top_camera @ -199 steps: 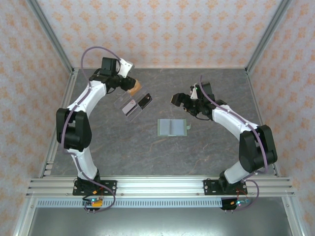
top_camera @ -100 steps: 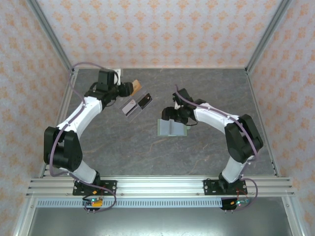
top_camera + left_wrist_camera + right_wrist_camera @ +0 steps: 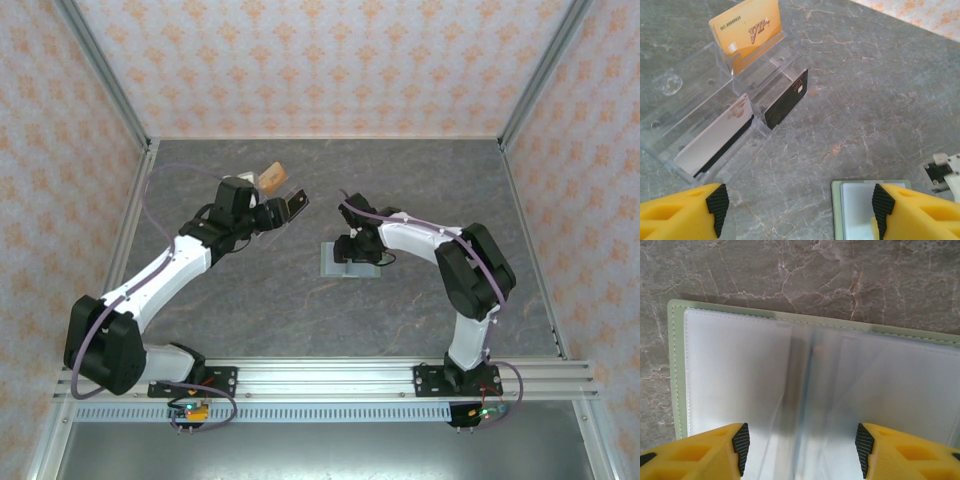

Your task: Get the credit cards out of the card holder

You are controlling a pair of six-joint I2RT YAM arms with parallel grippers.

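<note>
The left gripper (image 3: 274, 212) hovers at the clear tray (image 3: 284, 193), where a tan card (image 3: 271, 178) stands at the far end and a black card (image 3: 296, 205) beside it. The right gripper (image 3: 352, 248) is low over the green card holder (image 3: 334, 266) on the grey table (image 3: 300, 310), hiding much of it.

Tabletop (image 3: 880, 100): grey stone look with pale veins, smooth, dull sheen.
Holder (image 3: 735, 375): sage-green matt cover, stitched along the edge; clear plastic sleeves inside, glossy (light streaks across them).
Tray (image 3: 685, 100): clear hard plastic, glossy.
Gold card (image 3: 747, 32): smooth plastic, shiny, printed.
Black card (image 3: 787, 100): smooth plastic, little shine.
Pale card (image 3: 715, 137): smooth plastic, silky grey-white face.
Left hand (image 3: 800, 210): yellow matt plastic fingers (image 3: 675, 212), black ribbed pads (image 3: 717, 207) (rubber, by the look).
Right hand (image 3: 802, 450): the same yellow plastic, the same ribbed black pads.
Rail (image 3: 320, 375): bare metal, brushed.
Walls (image 3: 320, 60): patterned, matt.
</note>
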